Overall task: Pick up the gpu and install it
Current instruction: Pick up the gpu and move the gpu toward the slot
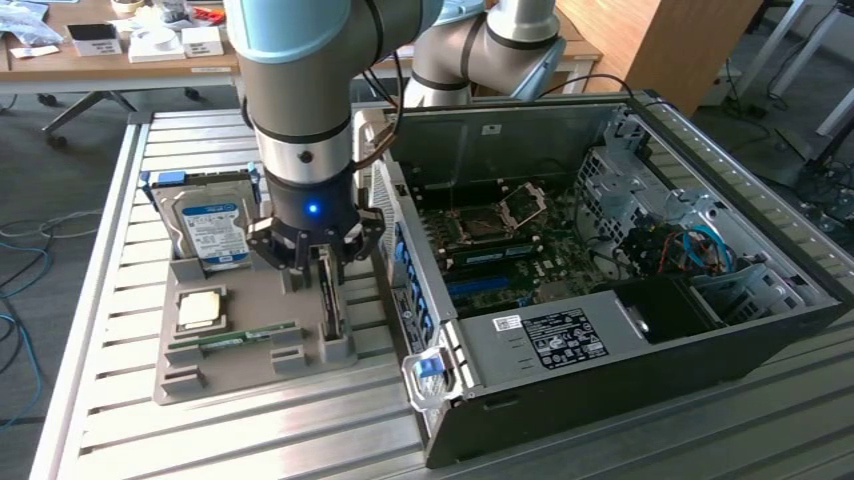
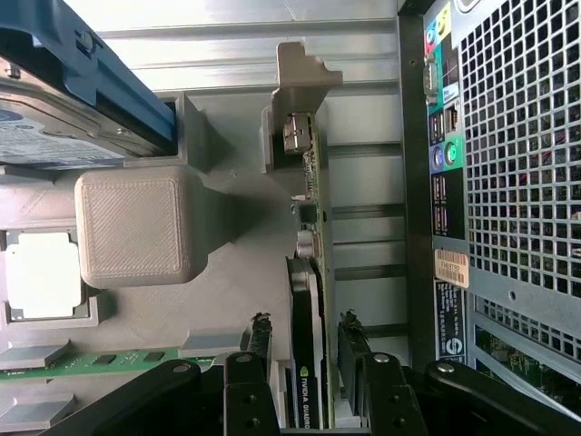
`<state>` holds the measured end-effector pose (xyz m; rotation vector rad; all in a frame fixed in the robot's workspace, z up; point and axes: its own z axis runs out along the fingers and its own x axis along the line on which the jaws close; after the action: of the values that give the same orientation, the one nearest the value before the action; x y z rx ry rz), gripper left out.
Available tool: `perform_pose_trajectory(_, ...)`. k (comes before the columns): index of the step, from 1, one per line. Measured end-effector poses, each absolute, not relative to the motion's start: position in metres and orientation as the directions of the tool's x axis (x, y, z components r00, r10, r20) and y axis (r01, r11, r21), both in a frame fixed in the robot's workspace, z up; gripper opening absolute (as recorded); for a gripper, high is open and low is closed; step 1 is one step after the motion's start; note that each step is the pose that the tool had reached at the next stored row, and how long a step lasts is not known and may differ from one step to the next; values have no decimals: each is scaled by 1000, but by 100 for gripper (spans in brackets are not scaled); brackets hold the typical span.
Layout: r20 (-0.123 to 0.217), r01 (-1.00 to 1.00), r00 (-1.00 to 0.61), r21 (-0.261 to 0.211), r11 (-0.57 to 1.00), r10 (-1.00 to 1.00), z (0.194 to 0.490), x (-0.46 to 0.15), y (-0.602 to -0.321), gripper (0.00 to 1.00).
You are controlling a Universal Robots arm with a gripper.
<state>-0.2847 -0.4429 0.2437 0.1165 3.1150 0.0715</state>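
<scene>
**Claw astride the gpu, jaws apart**

In the exterior view the gripper [image 1: 320,262] sits low over the grey tray [image 1: 240,372]. It hides the top edge of the gpu [image 1: 330,305], which stands on edge in the tray's slot nearest the open computer case [image 1: 627,385]. The wrist view shows the grip itself: a finger [image 2: 260,338] on each side of the card with a gap between, nothing clamped. The hard drive [image 1: 214,225], processor chip [image 1: 200,308] and RAM stick [image 1: 247,336] share the tray on the exterior view's left.
</scene>
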Motion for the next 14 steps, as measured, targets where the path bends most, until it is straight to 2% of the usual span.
perform_pose_trajectory(14, -22, 74, -997, 47, 996, 75, 239, -284, -443, 43)
